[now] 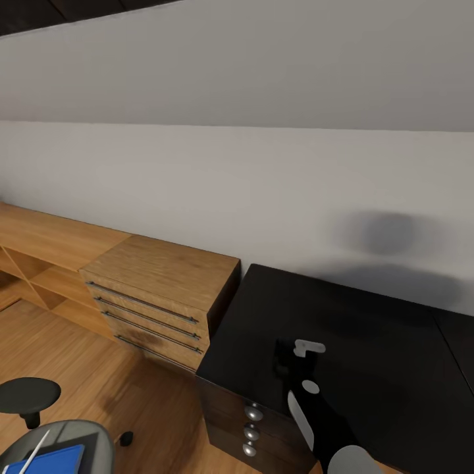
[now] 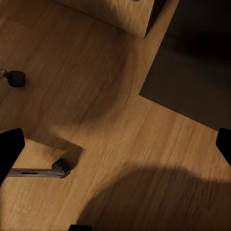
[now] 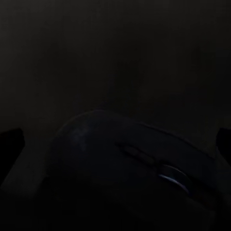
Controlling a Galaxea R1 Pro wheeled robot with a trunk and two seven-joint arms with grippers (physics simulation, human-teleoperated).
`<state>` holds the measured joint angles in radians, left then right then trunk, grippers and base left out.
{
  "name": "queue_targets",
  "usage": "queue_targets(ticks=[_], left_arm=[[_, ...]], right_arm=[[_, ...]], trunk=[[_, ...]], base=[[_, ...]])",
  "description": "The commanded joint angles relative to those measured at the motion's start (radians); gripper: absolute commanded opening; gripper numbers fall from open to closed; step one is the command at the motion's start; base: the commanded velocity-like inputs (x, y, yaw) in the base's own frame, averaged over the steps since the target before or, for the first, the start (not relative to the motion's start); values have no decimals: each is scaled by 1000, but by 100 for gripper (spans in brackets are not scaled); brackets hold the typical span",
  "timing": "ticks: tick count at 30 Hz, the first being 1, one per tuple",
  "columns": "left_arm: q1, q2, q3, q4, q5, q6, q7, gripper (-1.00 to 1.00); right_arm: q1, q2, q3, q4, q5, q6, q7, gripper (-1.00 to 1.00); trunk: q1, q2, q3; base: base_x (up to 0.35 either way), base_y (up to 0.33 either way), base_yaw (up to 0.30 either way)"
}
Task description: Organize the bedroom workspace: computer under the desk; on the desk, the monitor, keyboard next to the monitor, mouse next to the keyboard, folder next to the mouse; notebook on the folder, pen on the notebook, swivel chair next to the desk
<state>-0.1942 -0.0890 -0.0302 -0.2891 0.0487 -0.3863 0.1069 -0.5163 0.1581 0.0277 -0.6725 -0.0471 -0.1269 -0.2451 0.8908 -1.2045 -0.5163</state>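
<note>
The right gripper [image 1: 288, 357] hangs over the black desk [image 1: 368, 329], near the corner by the wooden chest [image 1: 158, 289]. The dark mouse [image 3: 130, 168] sits right between its spread fingers; I cannot tell if they squeeze it. The left gripper [image 2: 115, 144] is spread wide over the wood floor [image 2: 120, 144], and the blue folder [image 1: 52, 459] lies on the swivel chair [image 1: 72, 434], left of the desk.

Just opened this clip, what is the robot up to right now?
The right hand is over the glossy black desk, and its wrist camera shows the mouse up close between its fingers. Whether it grips the mouse or has let go cannot be told. The left hand hangs open over the wooden floor. The blue folder lies on the swivel chair.
</note>
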Motion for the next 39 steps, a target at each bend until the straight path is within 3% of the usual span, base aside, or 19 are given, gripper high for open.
queue_targets(ticks=[1,14,22,39], left_arm=[[-1,0,-4,1,5,-3,4,100],[-1,0,-4,1,5,-3,4,100],[-1,0,-4,1,5,-3,4,100],[-1,-1,-4,2,4,-3,3,100]], right_arm=[[-1,-1,3,-2,-5,-3,-5,100],[1,-2,2,-65,-5,63,-5,100],[5,-3,1,-115,-5,71,-4,100],[5,-5,1,-124,-5,72,-3,100]], trunk=[[0,-1,-1],[0,-1,-1],[0,-1,-1],[0,-1,-1]], base=[[0,0,0],[0,0,0],[0,0,0],[0,0,0]])
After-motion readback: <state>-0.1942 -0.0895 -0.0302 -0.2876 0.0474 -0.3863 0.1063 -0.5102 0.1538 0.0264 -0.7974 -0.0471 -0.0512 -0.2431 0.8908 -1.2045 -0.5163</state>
